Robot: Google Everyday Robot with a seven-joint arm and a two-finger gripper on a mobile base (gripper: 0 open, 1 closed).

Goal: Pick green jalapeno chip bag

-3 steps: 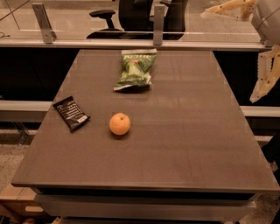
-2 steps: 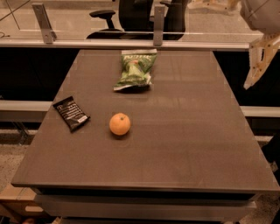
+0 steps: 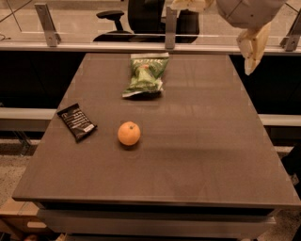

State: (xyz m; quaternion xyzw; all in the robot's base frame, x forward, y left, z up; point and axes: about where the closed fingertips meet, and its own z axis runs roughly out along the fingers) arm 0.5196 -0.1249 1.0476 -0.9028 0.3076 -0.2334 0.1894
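The arm [image 3: 235,5] comes in from the top edge of the view, on the right side. Only its last part shows: a big rounded white housing [image 3: 249,14], cut off by the top edge. From the lower right of this housing the gripper [image 3: 250,63] hangs down. It is pale cream, long and narrow, and it points downward with a small tilt to the left, ending in a tapered tip. It is in the air, near the far right corner of the surface [image 3: 202,141] and higher than it. Left of the housing, another pale cream part [image 3: 189,4] of the arm sticks out along the top edge.
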